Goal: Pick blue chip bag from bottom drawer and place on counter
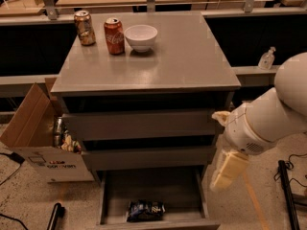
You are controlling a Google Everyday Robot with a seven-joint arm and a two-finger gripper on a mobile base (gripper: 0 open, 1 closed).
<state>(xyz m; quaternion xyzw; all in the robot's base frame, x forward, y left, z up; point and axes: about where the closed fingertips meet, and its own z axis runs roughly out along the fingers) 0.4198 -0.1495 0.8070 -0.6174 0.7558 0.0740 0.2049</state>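
The crinkled dark navy-blue foil chip bag (146,210) is lying flat in the pulled-out shallow grey bottom drawer (111,195), right up near the front lip and a bit left of centre. So my read is we're at the reach-in step and nothing's been grabbed yet.

The robot's cream-coloured gripper (229,170) hangs off the fat white arm (268,119), outside the drawer's right wall and well above the bag. It's wide open. The next move probably means swinging left over the drawer wall, then dropping down onto the bag.

What could get in the way: the two taller grey drawers (148,157) above overhang the back of the tray, but the bag sits forward of them, so a top-down approach looks free.

The flat grey counter top (192,61) has lots of bare space on the right and front. At its back left are a red cola can (114,29), a brownish can (84,28) and a white bowl (140,36). An open cardboard box (29,128) sits on the floor to the left, nowhere near the path.
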